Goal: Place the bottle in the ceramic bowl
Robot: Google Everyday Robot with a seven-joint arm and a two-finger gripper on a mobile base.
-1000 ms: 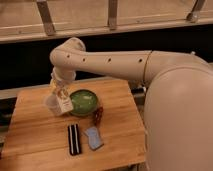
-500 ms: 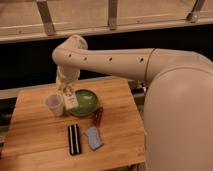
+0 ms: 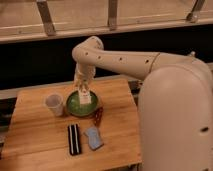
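Observation:
The cream-white bottle [image 3: 85, 97] is upright over the green ceramic bowl [image 3: 75, 106]. My gripper [image 3: 82, 88] comes down from above and is shut on the top of the bottle. The bowl sits on the wooden table [image 3: 40, 135], toward its back edge. Whether the bottle touches the bowl's bottom I cannot tell.
A translucent plastic cup [image 3: 54, 104] stands just left of the bowl. A black rectangular bar [image 3: 74, 138] and a blue object [image 3: 93, 137] lie near the front edge. A small brown object [image 3: 98, 116] lies right of the bowl. My white arm [image 3: 170, 90] fills the right side.
My gripper has carried the bottle to the right, from beside the cup to over the green bowl, and lowered it a little.

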